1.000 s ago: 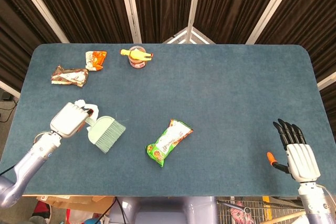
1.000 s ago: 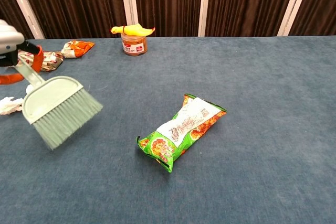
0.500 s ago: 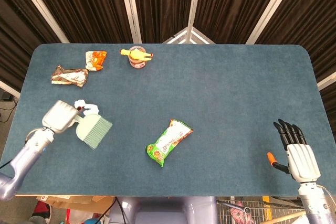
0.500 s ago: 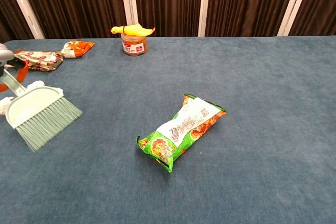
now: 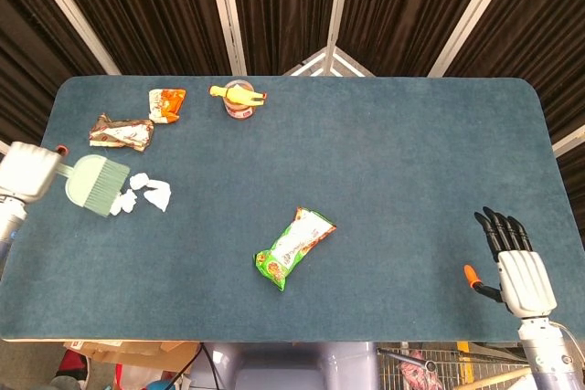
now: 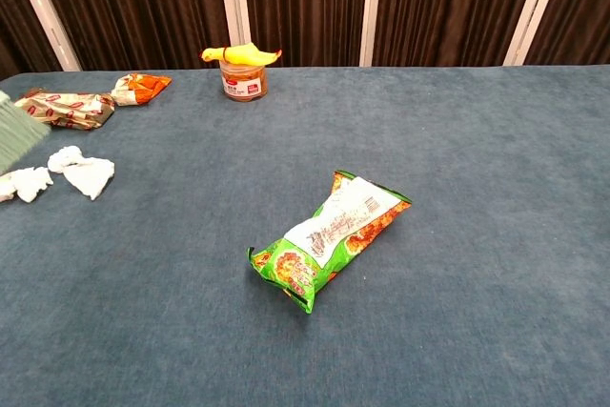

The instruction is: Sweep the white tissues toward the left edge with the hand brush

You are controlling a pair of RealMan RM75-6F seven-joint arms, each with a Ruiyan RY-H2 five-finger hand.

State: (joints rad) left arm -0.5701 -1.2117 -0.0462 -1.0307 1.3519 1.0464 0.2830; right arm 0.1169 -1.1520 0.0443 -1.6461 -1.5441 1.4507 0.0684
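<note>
My left hand [image 5: 25, 173] holds the pale green hand brush [image 5: 95, 184] at the table's left edge. Its bristles point right, above the nearest white tissue [image 5: 120, 203]. Two more crumpled tissues [image 5: 154, 192] lie just right of the brush. In the chest view the tissues [image 6: 84, 172] sit at the far left, and only the brush's bristle tip [image 6: 17, 131] shows at the frame edge. My right hand [image 5: 514, 261] hovers at the table's near right corner, fingers extended, holding nothing.
A green and orange snack bag [image 5: 292, 247] lies mid-table. Two snack wrappers [image 5: 122, 131] [image 5: 167, 103] lie at the far left. A small jar with a yellow rubber chicken on top [image 5: 239, 99] stands at the back.
My left hand has carried the brush left and up toward the table's left edge. The tissues, earlier partly hidden by the hand and brush, now lie exposed to its right. The right hand stayed still.
</note>
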